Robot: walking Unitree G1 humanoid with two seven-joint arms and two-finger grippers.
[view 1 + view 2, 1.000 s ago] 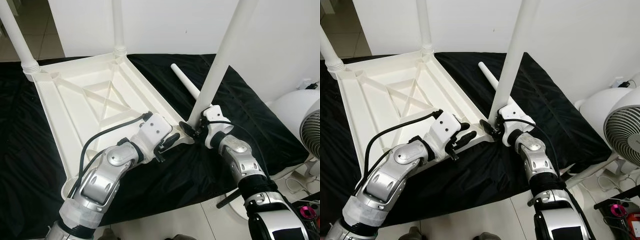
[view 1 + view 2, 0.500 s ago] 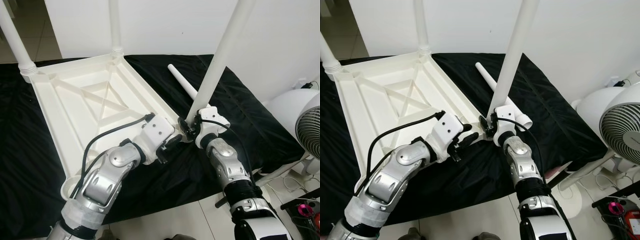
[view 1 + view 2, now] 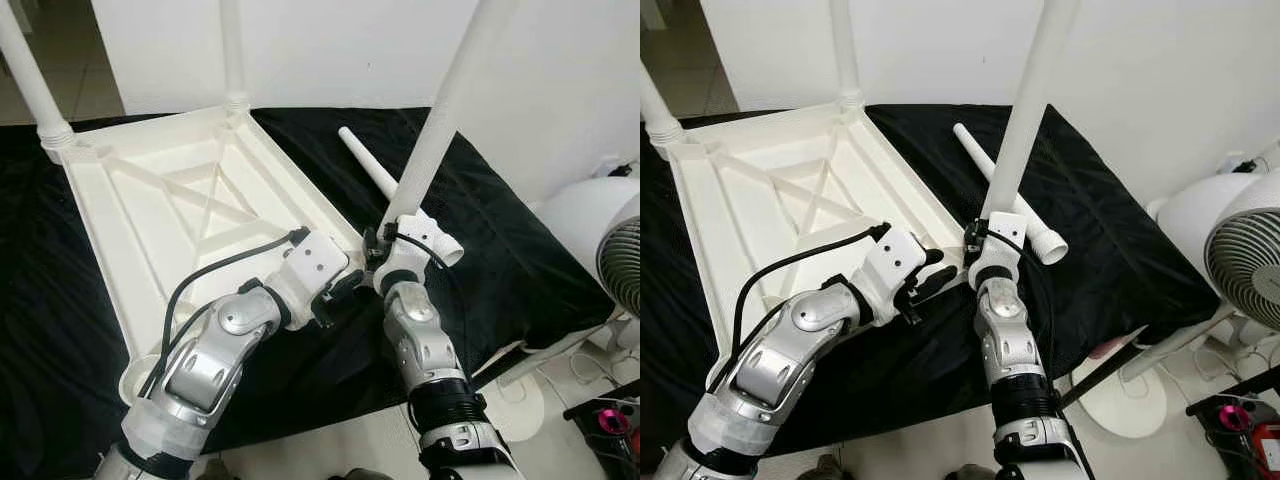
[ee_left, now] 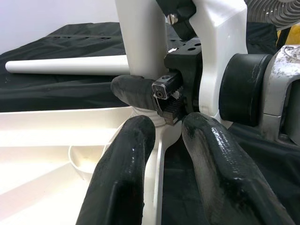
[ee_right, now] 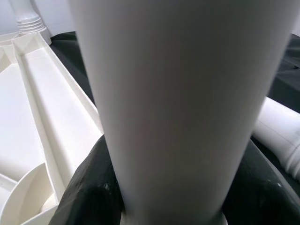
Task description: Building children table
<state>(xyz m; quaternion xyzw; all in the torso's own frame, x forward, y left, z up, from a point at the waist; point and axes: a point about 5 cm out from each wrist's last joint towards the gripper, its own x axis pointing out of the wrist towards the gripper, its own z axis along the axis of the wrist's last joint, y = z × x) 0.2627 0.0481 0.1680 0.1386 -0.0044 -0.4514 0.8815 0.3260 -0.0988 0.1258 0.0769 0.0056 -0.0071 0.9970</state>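
White table leg point(image 3: 440, 130) at frame centre, clamped by right gripper point(image 3: 378, 262); left gripper point(image 4: 164, 140) is open near tabletop point(image 3: 150, 220) rim; keep leg plumb while twisting into corner socket.

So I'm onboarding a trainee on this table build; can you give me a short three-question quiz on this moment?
1. True or false: the right gripper is clamped on the upright table leg at its base.
2. How many legs already stand at the far corners of the upturned tabletop?
3. Where is the spare leg? A) on the black cloth B) in the left gripper C) on the fan

Key: 1 true; 2 two; 3 A
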